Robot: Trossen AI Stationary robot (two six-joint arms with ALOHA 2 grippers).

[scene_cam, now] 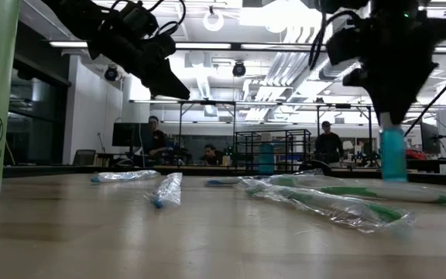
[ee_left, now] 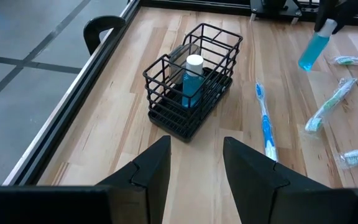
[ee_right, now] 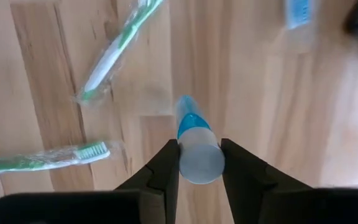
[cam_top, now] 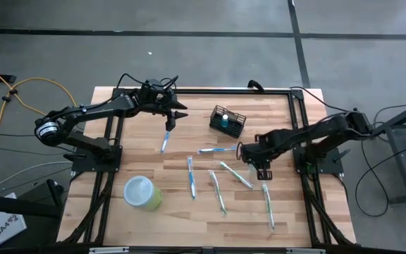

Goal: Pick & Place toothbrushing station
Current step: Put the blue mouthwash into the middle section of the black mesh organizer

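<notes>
Wrapped toothbrushes lie scattered over the wooden counter: a blue one below the left arm, another blue one just beside the right end effector, and several green and blue ones nearer the front edge. A light-green canister stands upright toward the front left. The right end effector is clenched on a small blue tube with a pale cap, held off the counter above the toothbrushes. The left end effector hovers released, fingers apart with nothing between them, facing the toothbrushing station. This black wire basket with open grid walls stands upright near the far edge of the counter, between the two arms, with a blue white-capped bottle standing inside it. People sit at desks in the room behind
</notes>
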